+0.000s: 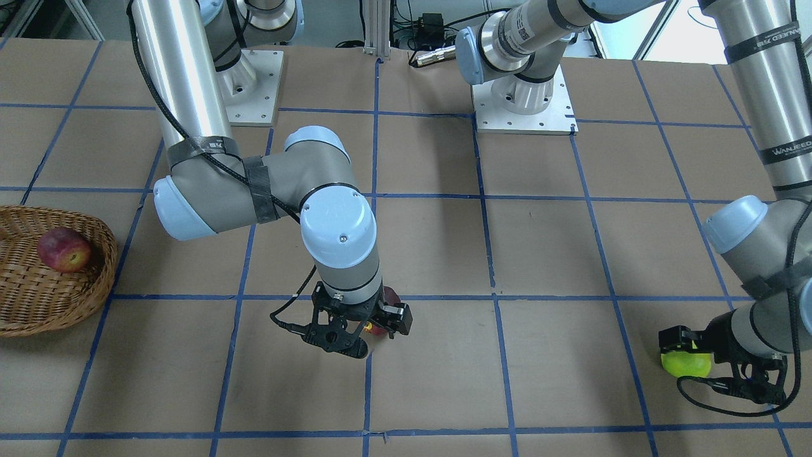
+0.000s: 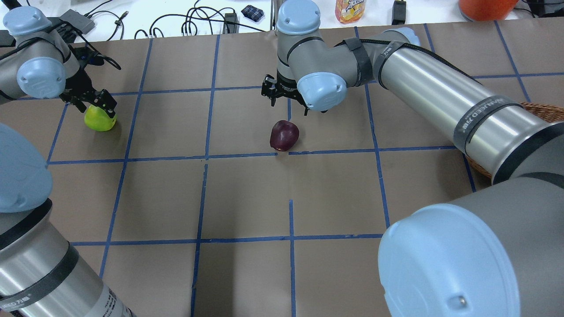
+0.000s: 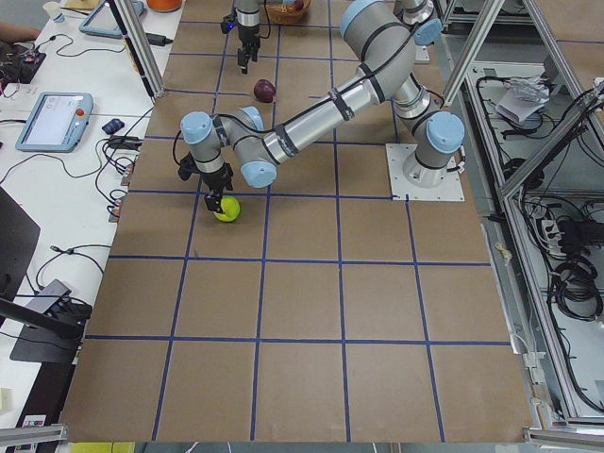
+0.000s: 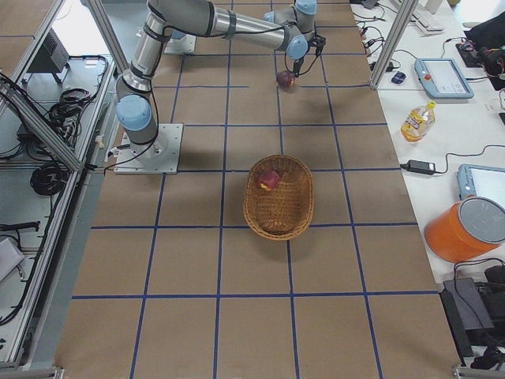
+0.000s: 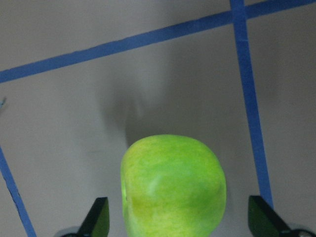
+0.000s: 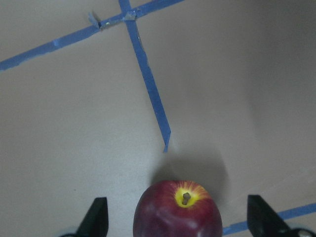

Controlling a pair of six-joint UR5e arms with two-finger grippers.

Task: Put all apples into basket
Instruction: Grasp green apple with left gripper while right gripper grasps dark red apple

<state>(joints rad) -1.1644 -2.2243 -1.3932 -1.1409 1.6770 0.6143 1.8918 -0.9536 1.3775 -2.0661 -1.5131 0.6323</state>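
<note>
WANJEED, white print on black strap (image 2: 484, 112), right arm's silver tube (image 2: 429, 88)

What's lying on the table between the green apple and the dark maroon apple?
Nothing lies between the green apple and the maroon apple: the overhead view shows only bare table crossed by blue tape lines.
</note>
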